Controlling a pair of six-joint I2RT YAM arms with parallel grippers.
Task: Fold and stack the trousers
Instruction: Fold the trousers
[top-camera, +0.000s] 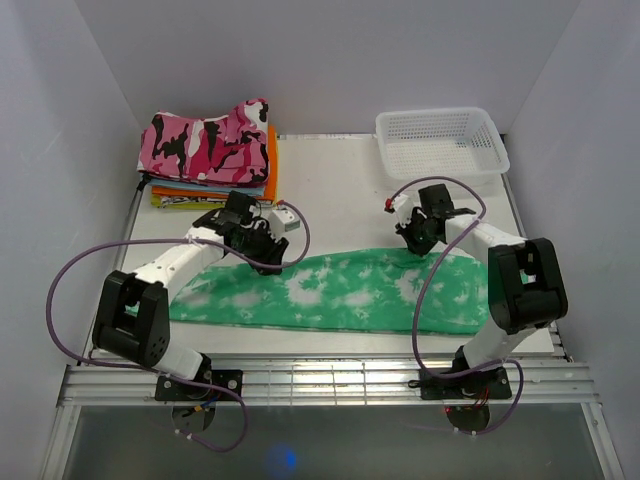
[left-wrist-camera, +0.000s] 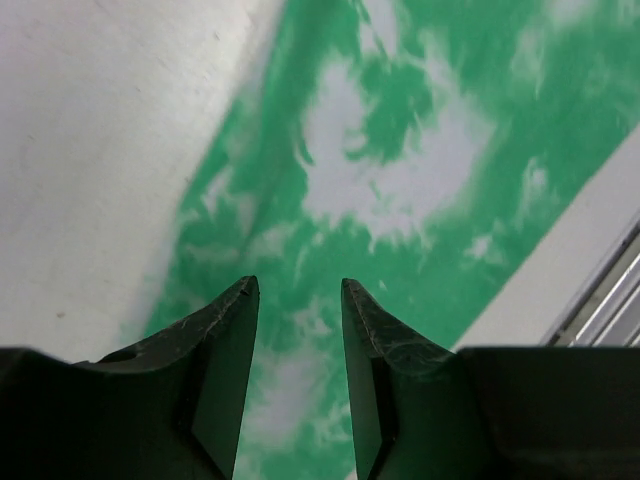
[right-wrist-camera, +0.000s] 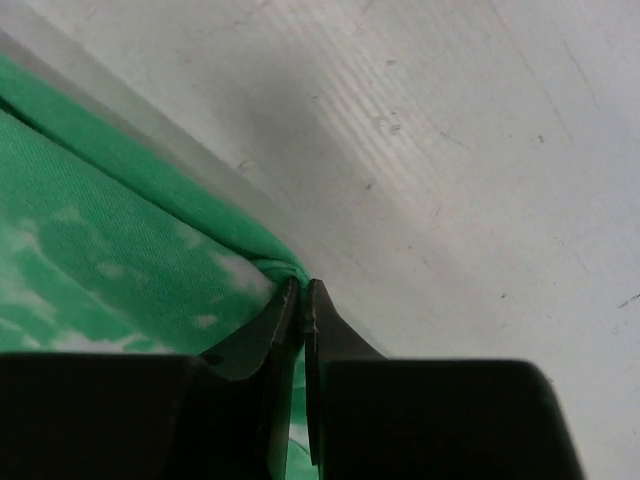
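Note:
The mint green trousers (top-camera: 340, 292) with white blotches lie flat in a long band across the front of the table. My left gripper (top-camera: 262, 250) hovers over their far edge towards the left, jaws open and empty; the left wrist view shows green fabric (left-wrist-camera: 400, 170) below my left gripper (left-wrist-camera: 298, 288). My right gripper (top-camera: 412, 238) sits at the far edge towards the right. In the right wrist view my right gripper (right-wrist-camera: 304, 287) is shut on a pinched fold of the trousers' edge (right-wrist-camera: 150, 230).
A stack of folded clothes (top-camera: 210, 150), pink camouflage on top with orange ones beneath, sits at the back left. A white mesh basket (top-camera: 440, 140) stands at the back right. Bare white table (top-camera: 340, 190) lies between them. The table's metal front rail (top-camera: 320, 375) runs below the trousers.

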